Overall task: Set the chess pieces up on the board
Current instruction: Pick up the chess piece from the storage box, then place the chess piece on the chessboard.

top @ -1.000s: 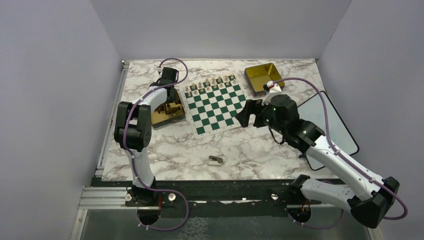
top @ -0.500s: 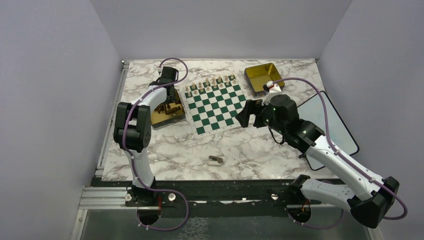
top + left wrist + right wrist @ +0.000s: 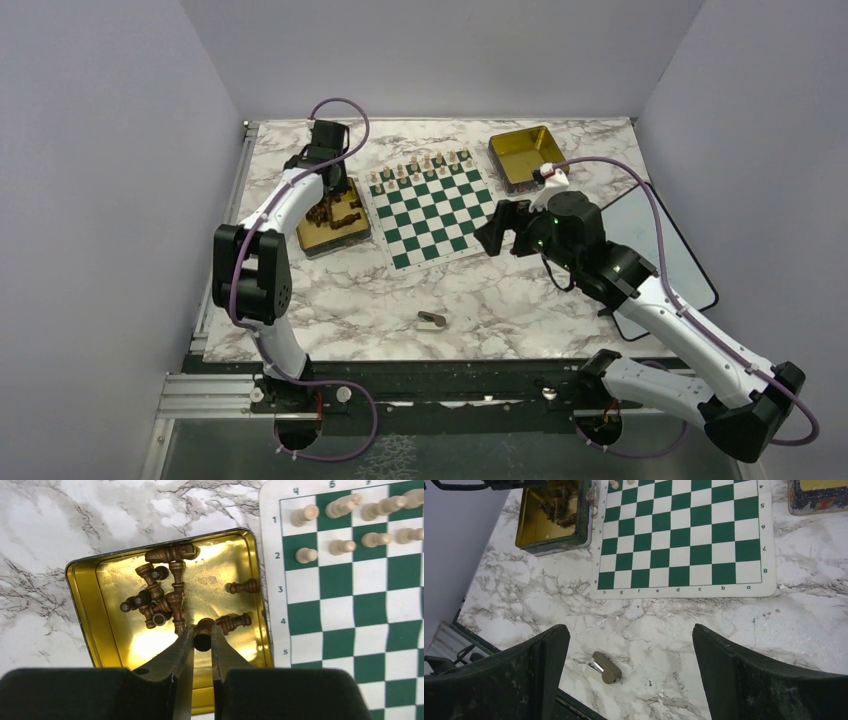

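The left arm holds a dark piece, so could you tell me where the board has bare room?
The board is bare from its third row to its near edge, as is the table between that edge and the tan block. Crowded: the two far rows of cream pieces and the gold tin of dark pieces.

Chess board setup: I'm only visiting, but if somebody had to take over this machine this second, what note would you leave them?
Left gripper: shut on one dark piece, over the gold tin.
Right gripper: open and empty, above the table near the board's empty end.
Done: cream pieces stand in two rows at the far end of the board.
Left: no dark piece is on the board yet; the other dark pieces lie heaped in the tin.
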`<state>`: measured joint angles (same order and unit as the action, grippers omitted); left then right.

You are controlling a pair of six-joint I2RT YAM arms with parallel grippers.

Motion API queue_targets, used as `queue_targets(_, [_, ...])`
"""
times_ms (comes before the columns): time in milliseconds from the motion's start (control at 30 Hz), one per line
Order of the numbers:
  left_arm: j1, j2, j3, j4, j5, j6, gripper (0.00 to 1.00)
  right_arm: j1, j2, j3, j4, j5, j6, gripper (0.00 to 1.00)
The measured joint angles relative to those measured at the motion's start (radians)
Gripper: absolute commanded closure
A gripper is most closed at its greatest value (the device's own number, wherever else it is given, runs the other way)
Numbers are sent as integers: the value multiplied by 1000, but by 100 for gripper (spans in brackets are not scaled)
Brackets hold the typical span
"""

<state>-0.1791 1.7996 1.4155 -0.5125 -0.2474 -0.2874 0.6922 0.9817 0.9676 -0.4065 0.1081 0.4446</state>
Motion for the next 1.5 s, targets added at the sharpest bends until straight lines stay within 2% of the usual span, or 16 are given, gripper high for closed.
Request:
queue_targets(333, [-102,-149,-15,-37,60,12,94,0,-43,0,-16,16,3,2])
queue_targets(567, [-277,-236,-88,-64,68,-9,94,0,-77,-10,-33,48,10,2])
queue_targets(867, [-439,-236,-222,-65,33,-95,95,0,-103,-37,-37,70,10,2])
queue_targets(1033, [-476,-216,-264,-39,8,-129,95,0,-104,-37,-37,79,10,2])
queue_targets(1500, [-476,-173,-337,59,-9,-153,95,0,-128,-38,-45,86,10,2])
